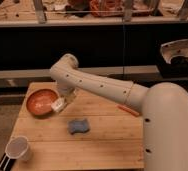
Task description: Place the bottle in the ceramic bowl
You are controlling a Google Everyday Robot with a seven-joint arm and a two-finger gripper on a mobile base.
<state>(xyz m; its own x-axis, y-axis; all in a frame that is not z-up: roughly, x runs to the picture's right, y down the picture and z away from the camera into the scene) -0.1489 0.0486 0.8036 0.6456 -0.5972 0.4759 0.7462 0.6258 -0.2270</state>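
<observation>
On the table (104, 147): blue sponge (78, 126), white cup (18, 148).
Ceramic bowl (38, 102): bottle (58, 105) at its right rim.
Gripper (64, 100): clamped on bottle.

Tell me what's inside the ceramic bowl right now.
Inside the ceramic bowl only bare orange-brown glaze shows. The gripper, shut on the bottle, sits over its right rim and hides that edge.

High camera looks down past arm (99, 89); gripper (62, 103) beside ceramic bowl (39, 101).
</observation>
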